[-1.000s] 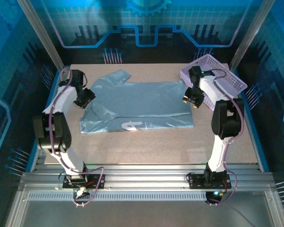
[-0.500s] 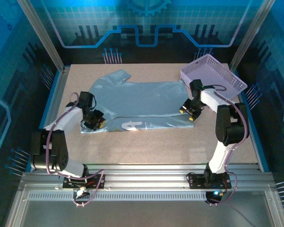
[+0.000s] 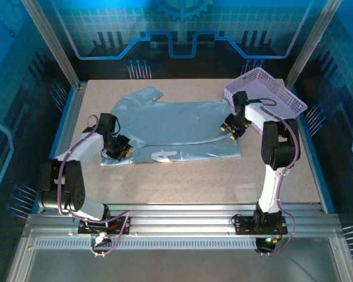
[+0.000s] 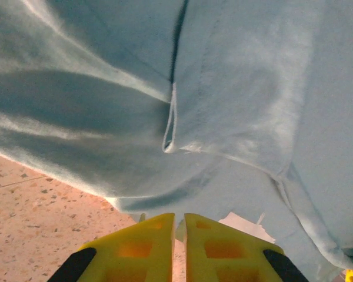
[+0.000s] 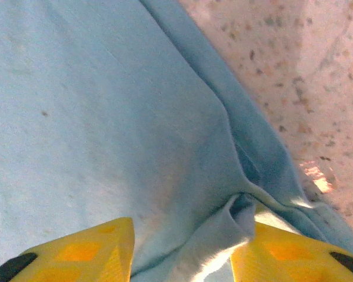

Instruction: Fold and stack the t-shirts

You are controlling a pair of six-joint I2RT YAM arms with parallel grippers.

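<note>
Lavender plastic lattice forms the basket (image 3: 280,100) at the table (image 3: 188,176) far-right corner, just beside the pale grey-blue t-shirt (image 3: 176,123) spread flat. On its near-left edge the left tool (image 4: 179,223) is pinched almost together; the right tool (image 5: 182,241) straddles a bunched fold, fingers apart.

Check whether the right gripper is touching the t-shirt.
Touching. The right wrist view shows the t-shirt bunched into a ridge between the parted fingers of the right gripper, with the fabric pressed against one finger's inner face.
</note>
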